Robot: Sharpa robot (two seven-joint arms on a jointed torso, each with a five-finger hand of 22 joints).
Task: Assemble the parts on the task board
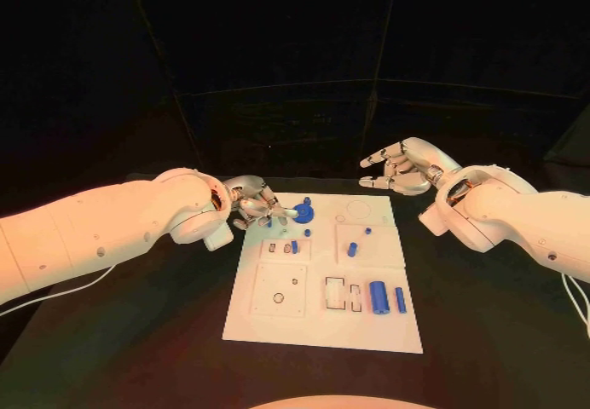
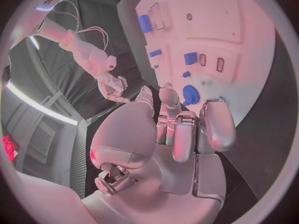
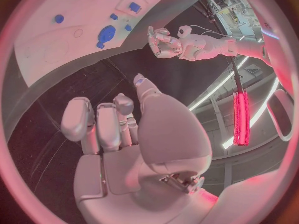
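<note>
Looking down at the white task board (image 1: 326,273) sitting mid-table on the black table (image 1: 135,341). Left hand (image 1: 255,204) hovering at the board's far left corner, fingers (image 2: 215,122) loosely curled and a bit apart, holding nothing as far as the wrist view goes. Sitting just past those fingertips: a round blue disc part (image 1: 303,210), on the board, close to the fingers but no clear contact. Right hand (image 1: 406,166) hanging off beyond the board's far right corner, fingers (image 3: 77,119) apart and half bent, gripping nothing, well apart from every part. Lying further down the board, away from both hands: a small blue peg (image 1: 352,250), a larger blue cylinder (image 1: 378,296) and a slimmer blue bar (image 1: 400,299) just beside it, next to a rectangular cutout (image 1: 337,294).
</note>
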